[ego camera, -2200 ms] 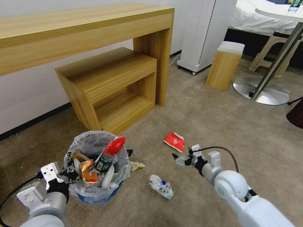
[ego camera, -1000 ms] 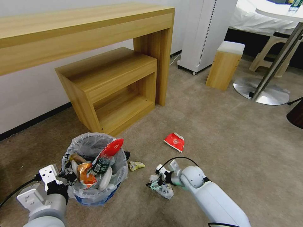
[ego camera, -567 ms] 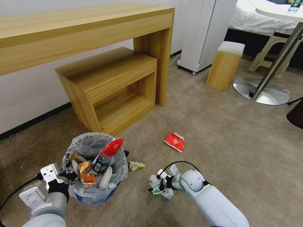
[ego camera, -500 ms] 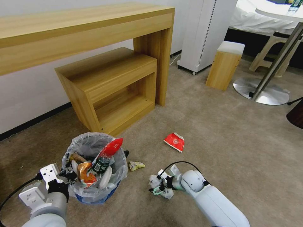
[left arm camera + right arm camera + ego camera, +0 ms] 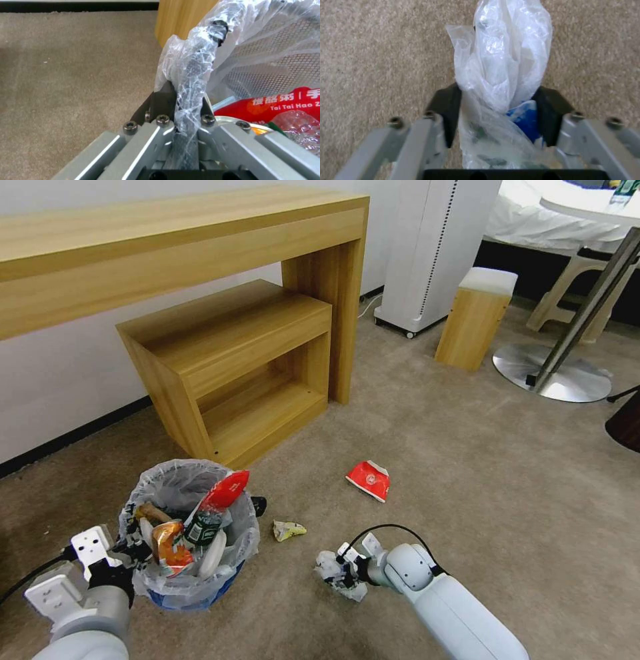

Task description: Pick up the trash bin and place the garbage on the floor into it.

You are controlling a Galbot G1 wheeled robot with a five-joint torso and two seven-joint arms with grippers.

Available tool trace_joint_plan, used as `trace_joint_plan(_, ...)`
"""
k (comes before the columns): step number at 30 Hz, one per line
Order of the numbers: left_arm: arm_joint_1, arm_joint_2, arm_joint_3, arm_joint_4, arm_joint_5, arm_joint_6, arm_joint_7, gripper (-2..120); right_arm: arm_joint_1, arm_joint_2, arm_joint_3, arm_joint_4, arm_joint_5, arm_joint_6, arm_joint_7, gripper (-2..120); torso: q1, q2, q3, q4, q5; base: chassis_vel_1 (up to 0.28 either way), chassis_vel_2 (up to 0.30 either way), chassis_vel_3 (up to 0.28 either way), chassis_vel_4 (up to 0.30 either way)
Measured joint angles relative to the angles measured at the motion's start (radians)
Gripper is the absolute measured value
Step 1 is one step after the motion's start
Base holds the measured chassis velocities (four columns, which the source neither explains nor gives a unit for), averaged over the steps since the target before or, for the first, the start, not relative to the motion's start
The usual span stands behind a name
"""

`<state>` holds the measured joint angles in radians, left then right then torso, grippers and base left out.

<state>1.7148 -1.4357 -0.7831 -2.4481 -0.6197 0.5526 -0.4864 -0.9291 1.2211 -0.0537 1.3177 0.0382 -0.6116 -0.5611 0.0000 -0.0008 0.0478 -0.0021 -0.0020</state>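
floor (image 5: pixel 467 460): beige short-pile carpet, matt and slightly rough
trash bin (image 5: pixel 190 593): blue body, lined with thin translucent crinkled plastic
crumpled wrapper (image 5: pixel 501 62): clear glossy plastic film with a blue patch
red packet (image 5: pixel 369 479): glossy red wrapper
desk (image 5: pixel 180 240): pale wood-grain, smooth, satin
table base (image 5: pixel 550 373): brushed metal disc

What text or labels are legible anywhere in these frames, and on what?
"Tai Tai Hao Z", cut off at the picture's edge: white letters on the red snack wrapper in the trash bin, seen in the left wrist view.
White Chinese characters above that line on the same wrapper: too blurred to read.
Red carton on the floor: white marks, too small to read.
Green-labelled bottle in the bin: print too small to read.
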Motion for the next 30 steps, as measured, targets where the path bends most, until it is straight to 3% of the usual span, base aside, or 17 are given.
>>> trace_joint_plan(11, 0.011, -0.007, -0.006, -0.015, 0.002, -0.001, -0.001, 1, -0.009, -0.028, 0.004, 0.022, 0.005, 0.015, 0.016, 1, 0.000, 0.000, 0.000, 0.0000, 0.0000, 0.000, 0.000, 0.000, 0.000)
trace_joint_plan(17, 0.015, -0.007, -0.012, -0.016, 0.002, -0.001, -0.002, 1, -0.013, -0.059, 0.001, 0.060, 0.064, 0.069, 0.076, 0, 0.000, 0.000, 0.000, 0.0001, 0.0003, 0.000, 0.000, 0.000, 0.000)
trace_joint_plan(19, 0.017, -0.006, -0.012, -0.016, 0.002, -0.002, -0.002, 1, -0.014, -0.101, -0.004, 0.110, 0.167, 0.185, 0.083, 0, 0.000, 0.000, 0.000, -0.0001, -0.0001, 0.000, 0.000, 0.000, 0.000)
trace_joint_plan(20, 0.017, -0.006, -0.012, -0.016, 0.002, -0.002, -0.002, 1, -0.014, -0.101, -0.004, 0.110, 0.167, 0.185, 0.083, 0, 0.000, 0.000, 0.000, -0.0001, -0.0001, 0.000, 0.000, 0.000, 0.000)
trace_joint_plan(21, 0.017, -0.006, -0.012, -0.015, 0.003, -0.002, -0.002, 1, -0.002, -0.135, -0.011, 0.146, 0.283, 0.370, 0.012, 0, 0.000, 0.000, 0.000, -0.0003, 0.0000, 0.000, 0.000, 0.000, 0.000)
trace_joint_plan(22, 0.016, -0.007, -0.012, -0.012, 0.004, -0.002, -0.002, 1, 0.014, -0.150, -0.014, 0.165, 0.345, 0.463, -0.049, 0, 0.000, 0.000, 0.000, -0.0002, 0.0003, 0.000, 0.000, 0.000, 0.000)
trace_joint_plan(24, 0.015, -0.007, -0.011, -0.009, 0.005, -0.002, -0.002, 1, 0.030, -0.160, -0.015, 0.184, 0.390, 0.515, -0.095, 0, 0.000, 0.000, 0.000, -0.0001, 0.0003, 0.000, 0.000, 0.000, 0.000)
trace_joint_plan(26, 0.013, -0.010, -0.005, -0.002, 0.011, -0.002, -0.002, 1, 0.100, -0.195, -0.043, 0.265, 0.547, 0.604, -0.213, 0, 0.000, 0.000, 0.000, 0.0000, -0.0001, 0.000, 0.000, 0.000, 0.000)
trace_joint_plan(28, 0.013, -0.010, -0.004, -0.001, 0.012, -0.002, -0.002, 1, 0.120, -0.200, -0.053, 0.278, 0.585, 0.619, -0.240, 0, 0.000, 0.000, 0.000, -0.0001, -0.0001, 0.000, 0.000, 0.000, 0.000)
trace_joint_plan(30, 0.010, -0.012, -0.001, 0.001, 0.015, -0.002, -0.002, 1, 0.230, -0.203, -0.100, 0.314, 0.752, 0.677, -0.389, 0, 0.000, 0.000, 0.000, 0.0001, -0.0004, 0.000, 0.000, 0.000, 0.000)
